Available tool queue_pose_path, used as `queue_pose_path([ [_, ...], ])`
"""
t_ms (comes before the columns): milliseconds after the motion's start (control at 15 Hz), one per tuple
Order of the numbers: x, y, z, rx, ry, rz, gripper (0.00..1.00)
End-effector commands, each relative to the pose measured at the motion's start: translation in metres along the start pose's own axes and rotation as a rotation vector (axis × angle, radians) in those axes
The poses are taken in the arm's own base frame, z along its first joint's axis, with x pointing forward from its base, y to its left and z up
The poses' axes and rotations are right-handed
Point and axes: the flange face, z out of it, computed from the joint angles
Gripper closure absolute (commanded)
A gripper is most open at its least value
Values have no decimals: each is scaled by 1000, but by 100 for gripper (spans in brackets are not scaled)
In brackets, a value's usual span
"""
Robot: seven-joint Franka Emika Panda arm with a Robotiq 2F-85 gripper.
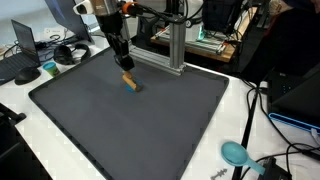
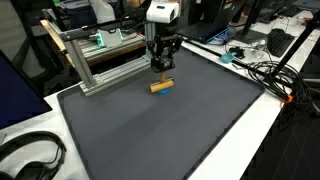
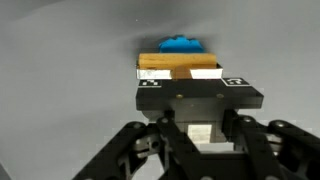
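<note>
One wooden roller sits clamped by its handle between the jaws.

No legible text, label, brand or number anywhere. Small black-and-white square marks on hand, too blurred to read.

— Where are the exterior views set?
— Raised at different corners, angled down across the dark grey mat. The wrist view looks closely at the small tan wooden roller, which all three share.
</note>
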Motion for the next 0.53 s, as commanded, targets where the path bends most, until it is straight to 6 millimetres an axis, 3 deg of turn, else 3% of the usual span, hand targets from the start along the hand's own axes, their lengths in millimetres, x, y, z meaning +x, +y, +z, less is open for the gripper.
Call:
queue_pose_path([
  [0, 10, -10, 49, 5, 5, -34, 78],
  [467, 13, -11, 47, 4, 37, -47, 78],
])
